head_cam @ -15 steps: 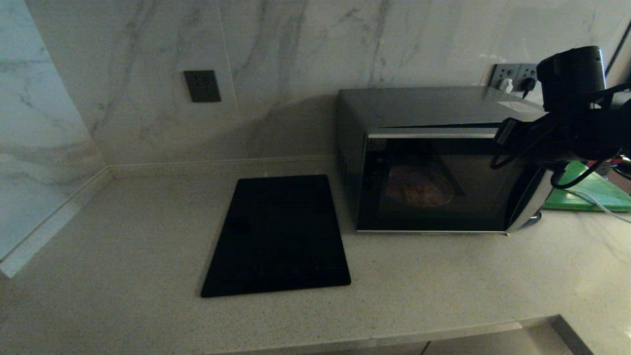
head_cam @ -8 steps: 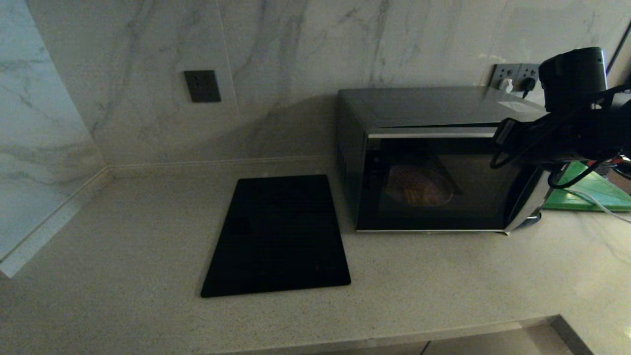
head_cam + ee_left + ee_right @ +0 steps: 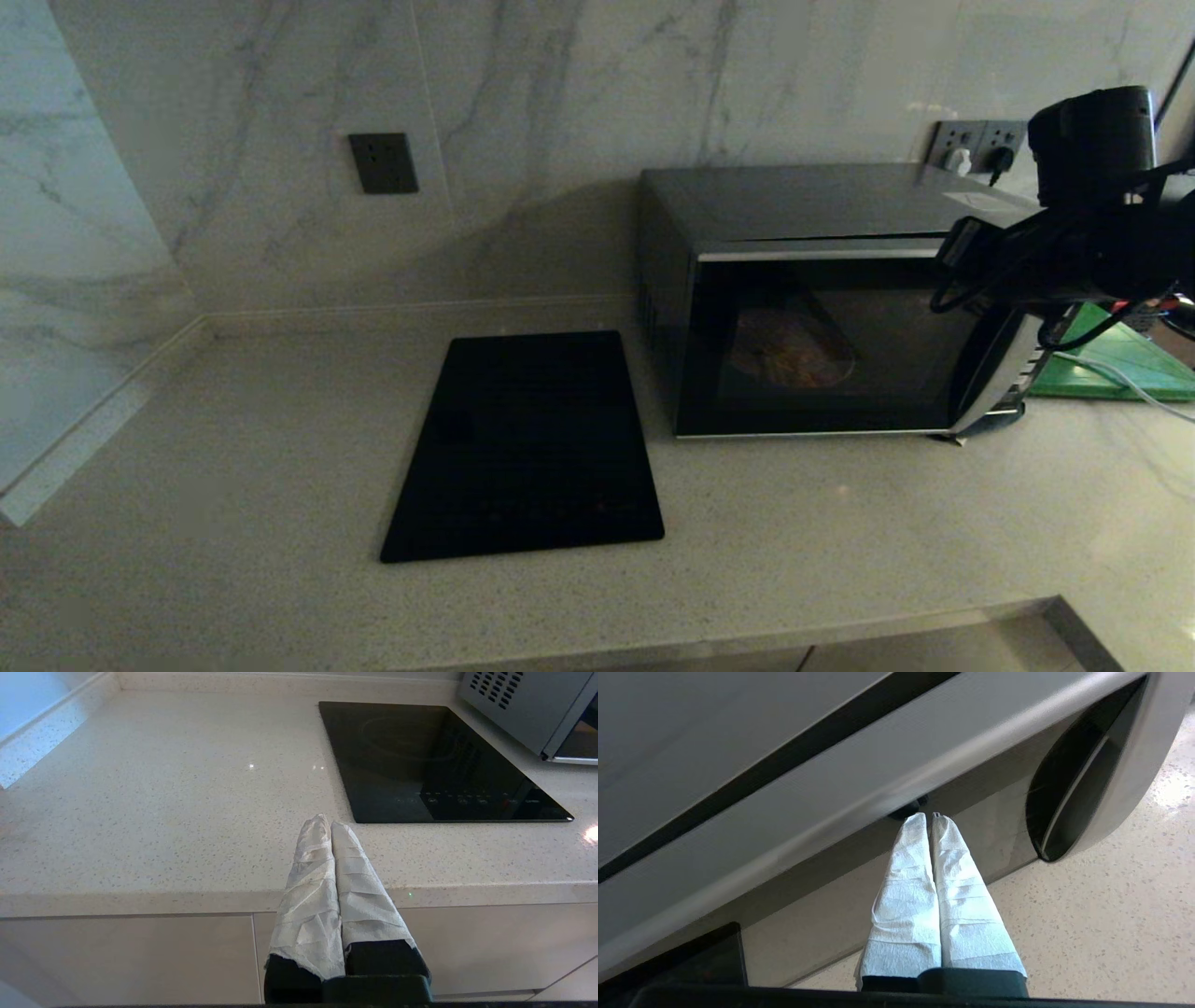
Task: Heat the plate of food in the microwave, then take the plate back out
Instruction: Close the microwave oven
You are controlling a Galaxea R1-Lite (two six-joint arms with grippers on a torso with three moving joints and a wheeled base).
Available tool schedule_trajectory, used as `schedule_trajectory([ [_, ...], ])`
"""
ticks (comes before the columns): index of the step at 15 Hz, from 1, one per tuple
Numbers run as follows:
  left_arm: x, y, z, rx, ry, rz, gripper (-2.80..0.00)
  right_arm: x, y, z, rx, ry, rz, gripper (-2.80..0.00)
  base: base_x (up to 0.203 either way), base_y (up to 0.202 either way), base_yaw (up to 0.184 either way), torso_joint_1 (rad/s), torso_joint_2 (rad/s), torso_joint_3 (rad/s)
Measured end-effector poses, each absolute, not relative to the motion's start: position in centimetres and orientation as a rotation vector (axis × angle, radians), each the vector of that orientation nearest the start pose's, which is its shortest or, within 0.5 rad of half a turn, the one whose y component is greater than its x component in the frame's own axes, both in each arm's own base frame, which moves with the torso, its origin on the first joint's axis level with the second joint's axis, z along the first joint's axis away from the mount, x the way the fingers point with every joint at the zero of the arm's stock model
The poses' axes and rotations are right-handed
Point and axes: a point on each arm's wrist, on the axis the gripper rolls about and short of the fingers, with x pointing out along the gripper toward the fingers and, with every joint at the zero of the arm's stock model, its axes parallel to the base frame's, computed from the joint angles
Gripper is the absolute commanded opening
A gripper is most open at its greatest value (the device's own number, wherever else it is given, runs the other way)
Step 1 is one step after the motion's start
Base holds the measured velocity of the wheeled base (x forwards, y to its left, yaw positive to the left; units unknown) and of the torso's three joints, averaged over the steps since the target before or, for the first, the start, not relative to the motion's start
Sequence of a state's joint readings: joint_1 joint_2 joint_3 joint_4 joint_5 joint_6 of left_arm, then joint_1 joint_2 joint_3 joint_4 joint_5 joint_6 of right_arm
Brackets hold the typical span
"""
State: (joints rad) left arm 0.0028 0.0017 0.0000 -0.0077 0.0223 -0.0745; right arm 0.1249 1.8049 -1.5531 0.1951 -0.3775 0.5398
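Note:
The microwave stands at the back right of the counter, and its dark glass door looks shut or barely ajar. Through the glass the plate of food shows dimly lit inside. My right arm reaches in front of the microwave's right end. The right gripper is shut and empty, with its wrapped fingertips close to the door front beside the curved silver trim. I cannot tell whether they touch. My left gripper is shut and empty, parked low before the counter's front edge.
A flat black slab lies on the counter left of the microwave. A green board lies behind its right side, with a white cable over it. Wall sockets are above, and the marble wall closes off the back and left.
My right arm has shifted slightly to the right. More of the silver trim and button strip at the microwave's right end now shows. The plate inside looks a little brighter.

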Motion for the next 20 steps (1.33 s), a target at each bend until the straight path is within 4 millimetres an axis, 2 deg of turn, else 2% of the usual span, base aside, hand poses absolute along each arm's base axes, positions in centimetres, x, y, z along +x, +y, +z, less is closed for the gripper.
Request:
schedule_trajectory([
  [20,-2.3,0.0,7.6,-0.074,-0.007,0.025,-2.80,35.9,2.2,27.6,0.461,0.336,-0.307,-2.80,0.000,0.000,0.000,0.000,0.00,0.000],
])
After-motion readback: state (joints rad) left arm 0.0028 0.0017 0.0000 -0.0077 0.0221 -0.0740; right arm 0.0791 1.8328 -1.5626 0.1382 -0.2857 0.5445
